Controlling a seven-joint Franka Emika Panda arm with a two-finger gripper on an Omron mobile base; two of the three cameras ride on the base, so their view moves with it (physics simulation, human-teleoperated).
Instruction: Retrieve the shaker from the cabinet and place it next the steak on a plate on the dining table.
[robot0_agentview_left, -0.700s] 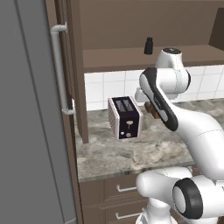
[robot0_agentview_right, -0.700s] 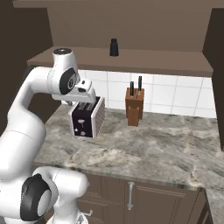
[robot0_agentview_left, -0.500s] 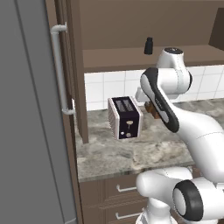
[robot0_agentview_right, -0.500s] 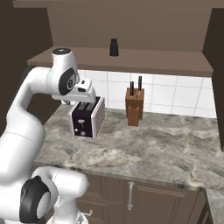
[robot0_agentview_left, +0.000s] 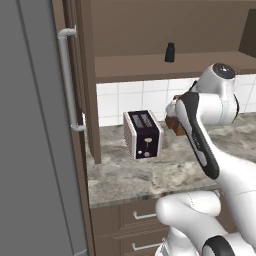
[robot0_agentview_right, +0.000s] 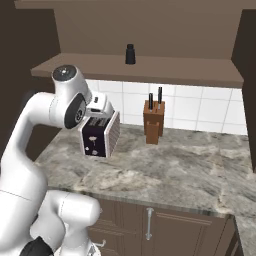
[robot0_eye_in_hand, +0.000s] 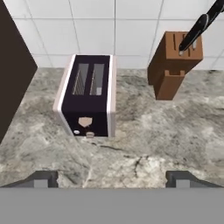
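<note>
The shaker (robot0_agentview_left: 170, 52) (robot0_agentview_right: 130, 54), small, black and upright, stands on the flat shelf of the dark brown cabinet (robot0_agentview_left: 150, 67) (robot0_agentview_right: 165, 75). My gripper (robot0_eye_in_hand: 113, 179) hangs well below that shelf, over the stone counter, and looks down at the toaster. It is open, its fingertips (robot0_eye_in_hand: 41, 178) stand wide apart and nothing is between them. The white arm bends in front of the tiled wall, with the shaker up and to its left in the left base view. The steak, the plate and the dining table are out of view.
A dark toaster (robot0_agentview_left: 143, 134) (robot0_agentview_right: 100, 134) (robot0_eye_in_hand: 87, 100) stands on the marbled counter (robot0_agentview_right: 175, 165). A brown knife block (robot0_agentview_right: 153, 120) (robot0_eye_in_hand: 175, 63) with black handles is to its right. A tall grey door with a handle (robot0_agentview_left: 67, 80) fills the left. Drawers (robot0_agentview_left: 135, 215) lie below.
The arm's upper joint has shifted a little lower and to the side. The shaker, toaster and knife block have not moved.
</note>
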